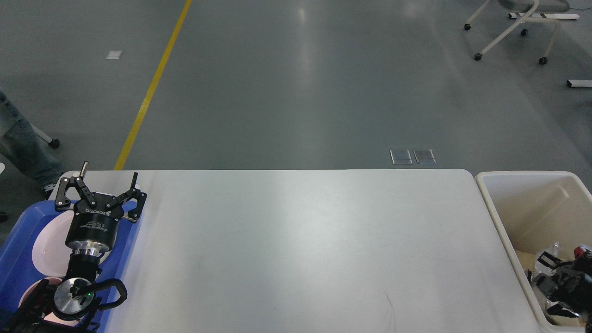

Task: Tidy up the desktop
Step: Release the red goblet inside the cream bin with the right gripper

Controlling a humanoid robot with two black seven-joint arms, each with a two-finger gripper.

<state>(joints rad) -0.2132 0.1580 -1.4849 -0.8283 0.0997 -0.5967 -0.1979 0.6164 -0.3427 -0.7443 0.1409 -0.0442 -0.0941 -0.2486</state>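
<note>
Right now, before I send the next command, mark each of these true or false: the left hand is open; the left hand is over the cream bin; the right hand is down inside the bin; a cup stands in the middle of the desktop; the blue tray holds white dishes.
1. The left hand is open. True: its fingers are spread wide.
2. The left hand is over the cream bin. False: it is over the blue tray.
3. The right hand is down inside the cream bin. True.
4. A cup stands mid-desktop. False: nothing stands on the desktop.
5. The tray holds white dishes. True.
</note>
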